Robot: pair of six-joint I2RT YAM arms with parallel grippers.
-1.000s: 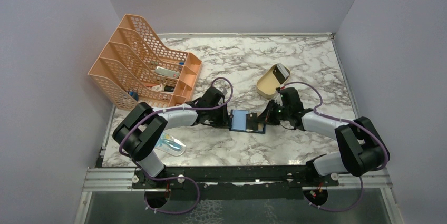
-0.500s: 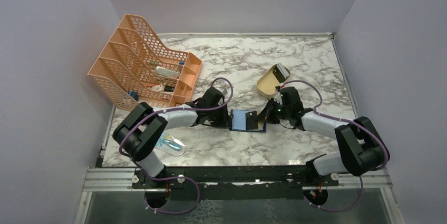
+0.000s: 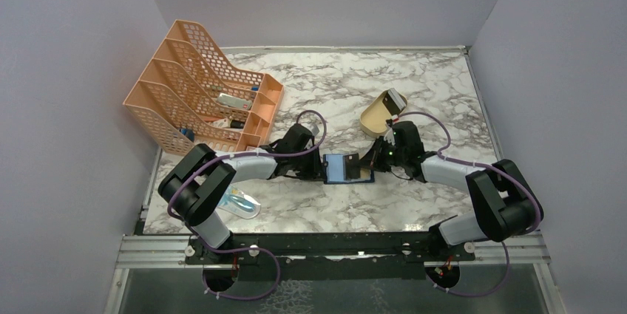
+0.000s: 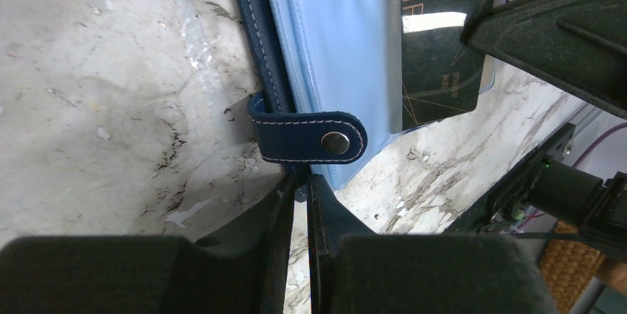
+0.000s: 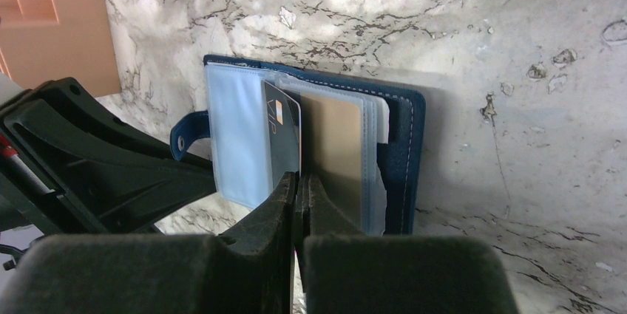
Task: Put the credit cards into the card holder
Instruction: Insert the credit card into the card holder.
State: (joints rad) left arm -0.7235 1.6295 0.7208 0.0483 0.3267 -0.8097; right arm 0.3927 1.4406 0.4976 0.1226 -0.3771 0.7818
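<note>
Card holder [image 3: 341, 169] lies open on the marble table [image 3: 414, 70], mid-front, btwn the 2 grippers.

L gripper [image 4: 302, 199] comes in from the side nearer the L arm. Its fingers are almost pressed together, pinching the holder's thin navy cover edge just below the snap strap [image 4: 307, 137]. Strap sticks up beside the pale-blue plastic sleeves [image 4: 340, 55].

R gripper [image 5: 299, 192] comes in from the opposite side. Its fingers are pressed tight on the near edge of 1 dark card [image 5: 283, 133], which has gold lines and "VIP" on it. The dark card sits over the sleeves at approx the holder's middle, 1 end raised in the R wrist view. Can't tell if any part is inside a pocket.

Gold card [image 5: 333, 151] lies flat in the half nearer the R arm, just beside the dark card, behind a clear sleeve.

Elsewhere:
- Orange mesh rack [image 3: 203, 96] is at far L w/ small items in its compartments.
- Tan oval tray [image 3: 375, 118] is beyond the R gripper, near but not touching the holder; something pale is at its far rim, too small to tell.
- Blue-patterned packet [image 3: 240, 202] is by the L arm's base, well apart from the holder.
</note>
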